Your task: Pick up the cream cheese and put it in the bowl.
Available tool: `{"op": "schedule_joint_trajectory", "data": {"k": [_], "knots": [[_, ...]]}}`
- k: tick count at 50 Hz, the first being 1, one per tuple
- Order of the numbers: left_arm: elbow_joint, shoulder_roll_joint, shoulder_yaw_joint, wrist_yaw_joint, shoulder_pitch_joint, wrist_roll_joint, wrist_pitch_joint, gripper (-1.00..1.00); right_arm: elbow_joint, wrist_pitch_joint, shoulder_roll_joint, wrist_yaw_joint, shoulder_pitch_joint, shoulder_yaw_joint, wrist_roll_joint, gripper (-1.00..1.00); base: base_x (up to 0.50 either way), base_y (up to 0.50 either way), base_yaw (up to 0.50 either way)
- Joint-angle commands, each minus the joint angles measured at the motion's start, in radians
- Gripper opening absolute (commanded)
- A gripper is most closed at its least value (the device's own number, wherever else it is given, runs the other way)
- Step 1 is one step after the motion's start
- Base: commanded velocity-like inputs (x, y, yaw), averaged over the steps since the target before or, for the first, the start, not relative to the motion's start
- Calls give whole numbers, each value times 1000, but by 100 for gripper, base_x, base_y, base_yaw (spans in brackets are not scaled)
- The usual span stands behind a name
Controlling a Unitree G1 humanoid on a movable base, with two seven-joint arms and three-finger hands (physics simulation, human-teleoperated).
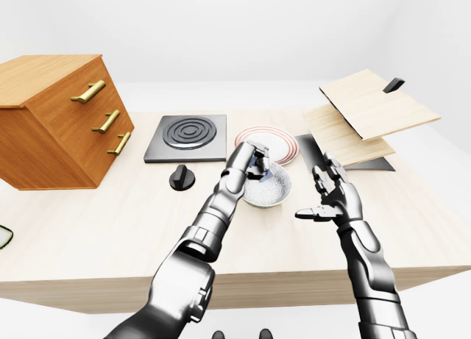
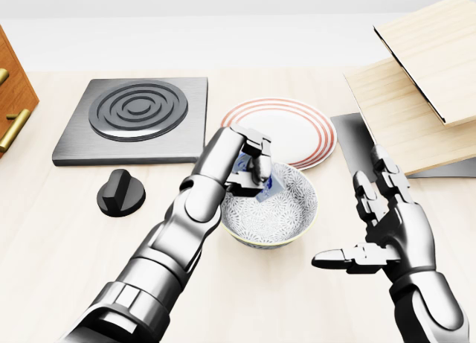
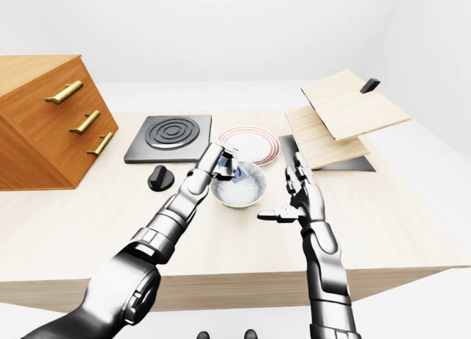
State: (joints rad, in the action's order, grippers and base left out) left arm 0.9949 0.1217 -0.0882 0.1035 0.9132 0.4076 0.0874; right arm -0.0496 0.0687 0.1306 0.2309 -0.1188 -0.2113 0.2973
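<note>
Head view: striped plate (image 2: 297, 127) and knob (image 2: 120, 193) flank the bowl (image 2: 286, 216); left hand (image 2: 242, 161) grips cream cheese (image 2: 256, 181) inside it; right hand (image 2: 390, 228) splayed.

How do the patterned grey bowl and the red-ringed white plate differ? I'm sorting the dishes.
The patterned grey bowl is deep with tall walls; the red-ringed white plate is flat. The bowl carries a fine all-over pattern; the plate only red rim rings. The left hand holds the cream cheese inside the bowl; the plate holds nothing. Both are round.
</note>
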Motion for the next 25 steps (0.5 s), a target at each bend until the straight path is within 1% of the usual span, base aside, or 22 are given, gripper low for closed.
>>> {"op": "schedule_joint_trajectory", "data": {"k": [1, 8, 19, 25], "knots": [[61, 21, -4, 44, 17, 129, 0, -100, 10, -2, 4, 4, 14, -3, 18, 100, 0, 0, 0], [118, 16, 5, 64, 42, 142, 0, -100, 22, 0, 1, 9, 27, -8, 17, 100, 0, 0, 0], [146, 21, 1, 81, 39, 162, 0, -100, 41, 9, -2, 12, 35, -9, 17, 100, 0, 0, 0], [169, 21, 7, 89, 50, 166, 0, -100, 21, -3, -1, 18, 31, -12, 16, 100, 0, 0, 0]]}}
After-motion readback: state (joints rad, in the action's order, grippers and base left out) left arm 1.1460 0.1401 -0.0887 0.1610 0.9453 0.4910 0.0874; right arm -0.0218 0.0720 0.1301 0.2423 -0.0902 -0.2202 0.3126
